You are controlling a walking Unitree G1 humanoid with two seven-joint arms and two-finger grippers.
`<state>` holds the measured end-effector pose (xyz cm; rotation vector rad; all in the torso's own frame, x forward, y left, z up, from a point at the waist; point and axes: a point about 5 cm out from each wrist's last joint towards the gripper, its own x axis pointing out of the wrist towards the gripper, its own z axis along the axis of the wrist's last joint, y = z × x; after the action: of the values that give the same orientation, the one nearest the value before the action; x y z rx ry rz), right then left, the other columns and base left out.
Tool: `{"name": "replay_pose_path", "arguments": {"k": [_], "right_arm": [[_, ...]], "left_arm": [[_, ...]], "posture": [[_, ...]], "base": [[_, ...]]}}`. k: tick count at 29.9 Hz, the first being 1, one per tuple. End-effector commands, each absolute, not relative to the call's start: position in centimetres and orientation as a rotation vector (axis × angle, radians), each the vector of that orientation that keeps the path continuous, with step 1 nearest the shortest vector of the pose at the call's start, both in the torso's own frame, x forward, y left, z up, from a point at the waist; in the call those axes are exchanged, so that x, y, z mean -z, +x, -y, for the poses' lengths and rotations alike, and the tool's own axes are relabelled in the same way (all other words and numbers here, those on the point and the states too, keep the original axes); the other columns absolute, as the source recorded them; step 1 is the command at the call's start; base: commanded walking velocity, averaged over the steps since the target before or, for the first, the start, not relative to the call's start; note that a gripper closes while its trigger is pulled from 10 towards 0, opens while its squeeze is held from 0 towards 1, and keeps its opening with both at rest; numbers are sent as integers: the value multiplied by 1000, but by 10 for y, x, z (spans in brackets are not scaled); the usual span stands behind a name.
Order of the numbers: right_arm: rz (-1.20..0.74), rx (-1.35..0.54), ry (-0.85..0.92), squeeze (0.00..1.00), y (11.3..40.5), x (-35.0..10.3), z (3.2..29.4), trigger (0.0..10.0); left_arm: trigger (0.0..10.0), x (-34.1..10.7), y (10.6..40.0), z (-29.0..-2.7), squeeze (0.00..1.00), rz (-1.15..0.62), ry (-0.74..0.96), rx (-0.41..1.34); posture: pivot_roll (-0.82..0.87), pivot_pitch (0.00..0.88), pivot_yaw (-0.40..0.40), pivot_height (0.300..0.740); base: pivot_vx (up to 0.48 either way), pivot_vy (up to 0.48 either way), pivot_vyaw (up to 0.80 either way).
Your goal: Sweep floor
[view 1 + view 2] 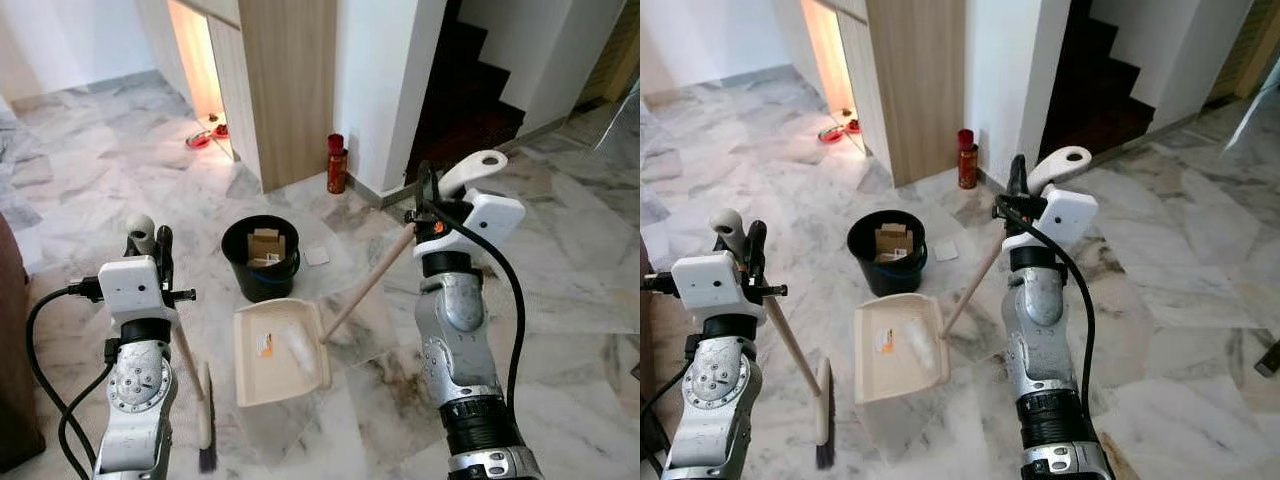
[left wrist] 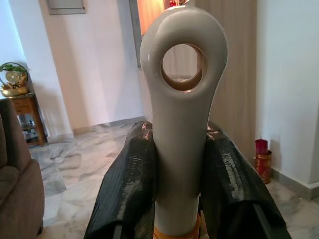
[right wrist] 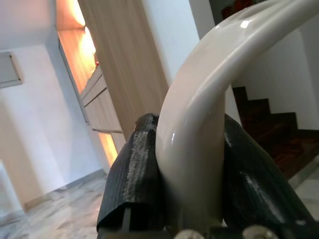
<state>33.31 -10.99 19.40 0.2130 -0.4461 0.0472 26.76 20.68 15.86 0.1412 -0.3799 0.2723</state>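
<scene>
Both grippers, left (image 2: pixel 182 189) and right (image 3: pixel 192 174), pinch broom (image 1: pixel 205 420) and dustpan (image 1: pixel 278 350) handles. I keep the pan flat beside the bin (image 1: pixel 261 257) while carrying the litter

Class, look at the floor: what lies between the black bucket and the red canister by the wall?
In the left eye view, a small white square piece lies on the marble between the black bucket and the red canister.
</scene>
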Motion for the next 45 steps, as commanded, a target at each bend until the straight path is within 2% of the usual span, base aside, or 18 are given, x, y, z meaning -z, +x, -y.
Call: {"name": "replay_pose_path", "arguments": {"k": [1, 6, 17, 22, 36, 45], "right_arm": [[523, -46, 225, 0, 331, -209, 112, 10000], [517, -61, 223, 0, 331, -208, 109, 10000], [513, -87, 229, 0, 331, -206, 105, 10000], [510, -93, 230, 0, 331, -206, 104, 10000], [455, -117, 302, 0, 331, -199, 100, 10000], [501, -154, 304, 0, 330, -210, 96, 10000]], "left_arm": [[10000, -166, 268, -203, 0, 426, 158, -259], [10000, -166, 269, -202, 0, 427, 157, -250], [10000, -166, 269, -200, 0, 432, 155, -246], [10000, -167, 270, -200, 0, 434, 158, -246], [10000, -165, 267, -203, 0, 427, 161, -263], [10000, -165, 265, -206, 0, 425, 169, -281]], "posture": [[109, 0, 23, 740], [112, 0, 19, 740], [116, 0, 17, 740], [118, 0, 15, 740], [125, 0, 15, 740], [134, 0, 17, 740]], "base": [[371, 0, 0], [371, 0, 610], [373, 0, 0], [373, 0, 600], [372, 0, 0], [372, 0, 49]]}}
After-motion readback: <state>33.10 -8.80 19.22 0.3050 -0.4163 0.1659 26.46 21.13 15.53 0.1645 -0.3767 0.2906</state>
